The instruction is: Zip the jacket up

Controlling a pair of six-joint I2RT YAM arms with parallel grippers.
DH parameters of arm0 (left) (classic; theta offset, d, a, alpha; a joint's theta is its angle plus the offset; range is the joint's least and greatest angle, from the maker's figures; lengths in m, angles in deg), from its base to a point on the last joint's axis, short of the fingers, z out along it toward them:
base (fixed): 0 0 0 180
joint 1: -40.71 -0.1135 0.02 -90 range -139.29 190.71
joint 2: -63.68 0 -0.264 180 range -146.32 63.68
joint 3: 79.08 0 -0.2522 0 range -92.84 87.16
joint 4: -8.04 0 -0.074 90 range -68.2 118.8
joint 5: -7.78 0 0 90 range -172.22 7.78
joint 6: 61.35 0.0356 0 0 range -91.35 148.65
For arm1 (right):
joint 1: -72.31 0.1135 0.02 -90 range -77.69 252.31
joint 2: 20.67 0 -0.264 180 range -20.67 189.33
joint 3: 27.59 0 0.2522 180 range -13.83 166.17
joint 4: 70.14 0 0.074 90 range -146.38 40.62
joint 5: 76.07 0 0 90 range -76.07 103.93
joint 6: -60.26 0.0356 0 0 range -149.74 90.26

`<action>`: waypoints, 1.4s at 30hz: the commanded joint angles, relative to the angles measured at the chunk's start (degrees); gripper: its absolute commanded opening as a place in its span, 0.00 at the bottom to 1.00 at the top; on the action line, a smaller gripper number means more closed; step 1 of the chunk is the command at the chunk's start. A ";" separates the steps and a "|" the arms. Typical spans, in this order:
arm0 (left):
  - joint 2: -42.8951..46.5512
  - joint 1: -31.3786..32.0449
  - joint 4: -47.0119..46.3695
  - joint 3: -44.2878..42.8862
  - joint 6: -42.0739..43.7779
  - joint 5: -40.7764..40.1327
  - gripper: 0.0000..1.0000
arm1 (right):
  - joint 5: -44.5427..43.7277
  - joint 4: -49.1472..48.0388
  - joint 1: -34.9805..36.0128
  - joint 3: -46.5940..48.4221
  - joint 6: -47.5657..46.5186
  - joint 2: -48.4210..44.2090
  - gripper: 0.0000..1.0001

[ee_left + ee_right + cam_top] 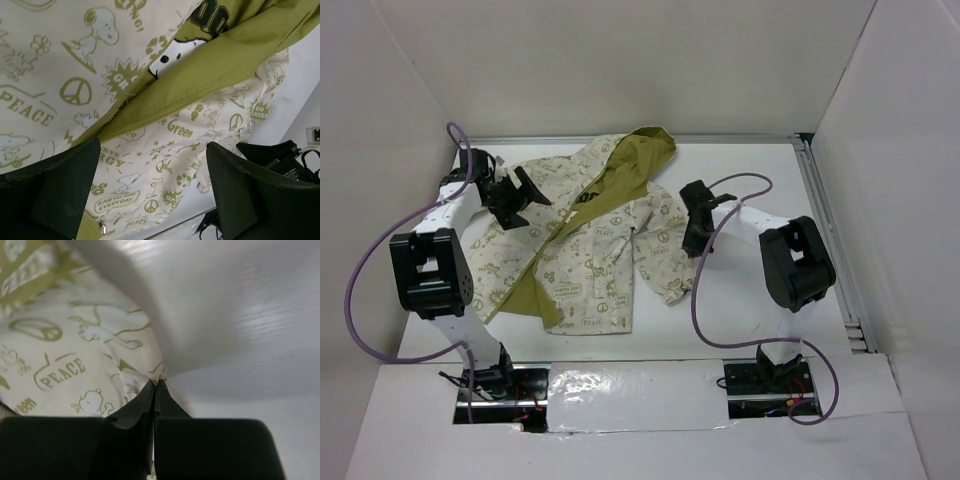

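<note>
The jacket (590, 260) lies spread on the white table, cream with olive prints. Its front is open, so the olive lining and hood (645, 160) show. My left gripper (520, 205) hovers open over the jacket's left side. In the left wrist view its fingers (65, 190) stand wide apart above the printed cloth (150, 165), where zipper teeth (115, 107) edge the olive flap and a small metal piece (102, 229) sits by the hem. My right gripper (692, 243) is at the right sleeve's outer edge. Its jaws (156, 382) are pressed together on the cloth's edge (75, 350).
White walls close in the table on the left, back and right. A metal rail (830, 240) runs along the right side. A glossy sheet (630, 385) covers the near edge between the arm bases. Purple cables (360, 290) loop off both arms.
</note>
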 commanded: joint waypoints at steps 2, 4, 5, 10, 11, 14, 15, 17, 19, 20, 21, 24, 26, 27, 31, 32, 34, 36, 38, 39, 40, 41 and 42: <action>-1.44 0.38 -2.34 -4.04 2.68 3.22 0.99 | -1.45 0.35 -9.59 -3.26 1.84 -5.15 0.00; -1.97 0.47 -1.91 -5.00 3.03 2.52 0.99 | -3.29 0.44 -16.59 -6.16 1.32 -10.34 0.00; -2.06 0.73 -1.12 -6.31 3.21 2.17 0.99 | -3.91 1.14 -18.90 -6.52 1.66 -11.92 0.00; -3.81 1.26 0.47 -9.57 3.73 3.12 0.99 | -12.43 5.62 -29.46 -0.84 4.12 -15.11 0.00; -3.99 1.52 0.56 -10.45 4.43 3.57 0.99 | -13.22 6.15 -31.91 0.93 3.78 -14.23 0.00; -5.48 2.39 1.34 -12.56 5.23 4.54 0.99 | -13.76 7.20 -35.70 12.75 2.03 -7.66 0.00; -5.84 2.40 1.70 -13.35 5.49 4.54 0.99 | -13.76 8.08 -35.89 15.68 1.32 -6.15 0.11; -6.89 3.10 2.66 -16.25 6.36 4.89 0.99 | -15.94 10.88 -32.40 20.35 -0.61 -4.47 0.79; -8.65 3.98 3.98 -19.49 6.90 4.72 0.99 | -22.80 10.55 -28.09 22.56 -2.72 -5.25 1.00; -10.22 4.94 4.33 -20.82 7.86 5.24 0.99 | -22.38 8.46 -25.72 22.48 -4.21 -6.47 1.00; -11.19 5.47 5.12 -21.96 8.30 5.42 0.99 | -17.24 7.31 -22.65 22.48 -6.14 -6.75 1.00; -14.36 7.49 5.39 -27.14 9.80 5.77 0.99 | -2.57 2.30 -18.06 22.04 -7.31 -6.49 1.00; -16.37 8.02 5.48 -28.99 10.59 6.99 0.99 | 5.10 -2.27 -16.39 22.39 -7.30 -4.31 1.00; -17.08 8.03 5.91 -30.48 10.76 7.70 0.99 | 12.10 -3.94 -14.55 22.74 -6.69 -3.16 1.00; -18.85 7.59 6.27 -32.43 10.94 8.41 0.99 | 20.33 -4.75 -11.02 30.19 -4.32 8.41 1.00; -18.85 7.41 6.44 -32.52 11.03 8.32 0.99 | 20.26 -4.57 -10.41 32.73 -3.44 9.93 1.00; -18.58 6.71 6.71 -32.17 11.12 8.15 0.99 | 22.08 -3.87 -9.88 34.77 -2.38 14.32 1.00; -17.88 6.18 6.27 -30.77 11.12 8.06 0.99 | 23.94 -5.26 -9.78 34.78 -0.72 16.09 1.00; -17.09 5.48 6.01 -29.80 10.77 8.41 0.99 | 24.83 -6.59 -9.44 35.22 -0.01 18.47 1.00; -16.91 5.13 5.92 -28.92 10.68 8.76 0.99 | 24.48 -5.29 -8.91 35.92 0.34 20.39 1.00; -16.48 4.78 6.00 -28.65 10.59 8.59 0.99 | 24.39 -4.66 -8.73 37.58 0.43 21.28 1.00; -16.39 4.77 6.18 -28.04 10.59 8.24 0.99 | 24.47 -4.66 -8.47 37.85 0.78 21.81 1.00; -15.95 4.51 6.09 -27.51 10.50 7.80 0.99 | 24.56 -5.61 -8.21 37.86 1.13 22.68 1.00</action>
